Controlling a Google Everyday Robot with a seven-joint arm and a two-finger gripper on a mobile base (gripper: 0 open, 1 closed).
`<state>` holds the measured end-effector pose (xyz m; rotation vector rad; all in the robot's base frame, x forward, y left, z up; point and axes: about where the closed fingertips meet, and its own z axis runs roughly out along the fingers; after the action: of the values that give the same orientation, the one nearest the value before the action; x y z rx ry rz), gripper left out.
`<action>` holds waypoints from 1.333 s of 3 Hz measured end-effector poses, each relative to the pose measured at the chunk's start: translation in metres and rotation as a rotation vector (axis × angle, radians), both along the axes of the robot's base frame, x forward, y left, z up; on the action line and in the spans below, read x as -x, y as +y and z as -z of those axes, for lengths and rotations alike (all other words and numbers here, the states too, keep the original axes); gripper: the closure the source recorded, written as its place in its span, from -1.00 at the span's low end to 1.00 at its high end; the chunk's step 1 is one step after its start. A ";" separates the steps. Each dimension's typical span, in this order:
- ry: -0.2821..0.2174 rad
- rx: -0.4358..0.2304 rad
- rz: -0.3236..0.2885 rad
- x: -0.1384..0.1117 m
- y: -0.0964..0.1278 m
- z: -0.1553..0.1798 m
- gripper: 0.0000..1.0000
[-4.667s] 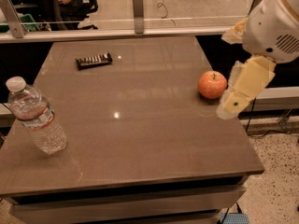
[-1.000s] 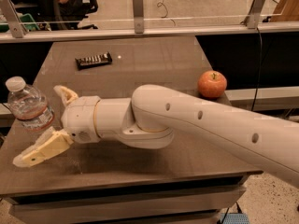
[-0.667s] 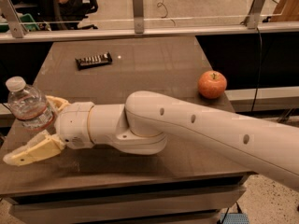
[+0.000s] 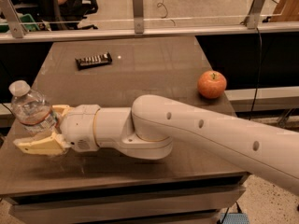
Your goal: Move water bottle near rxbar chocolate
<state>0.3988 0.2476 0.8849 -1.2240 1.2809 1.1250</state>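
The water bottle (image 4: 31,107), clear with a white cap and a red-and-white label band, stands at the table's front left edge. My gripper (image 4: 38,128) has reached across from the right and sits around the bottle's lower half, hiding its base. The rxbar chocolate (image 4: 93,60), a flat dark bar with white markings, lies at the back left of the table, well away from the bottle.
A red apple (image 4: 211,84) sits near the right edge of the brown table (image 4: 154,64). My thick white arm (image 4: 187,129) spans the front of the table. A glass barrier with metal posts (image 4: 137,6) runs along the back.
My gripper has moved further left and up against the bottle, now enclosing its lower half. The bottle has shifted slightly right and toward the front; the bar and apple stay where they were.
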 end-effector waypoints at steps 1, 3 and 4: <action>-0.016 0.029 0.083 -0.024 -0.046 -0.008 0.76; -0.037 0.060 0.283 -0.119 -0.163 -0.026 1.00; -0.044 0.023 0.341 -0.191 -0.189 -0.028 1.00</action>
<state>0.5896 0.0589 0.9133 -0.9936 1.4088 0.8343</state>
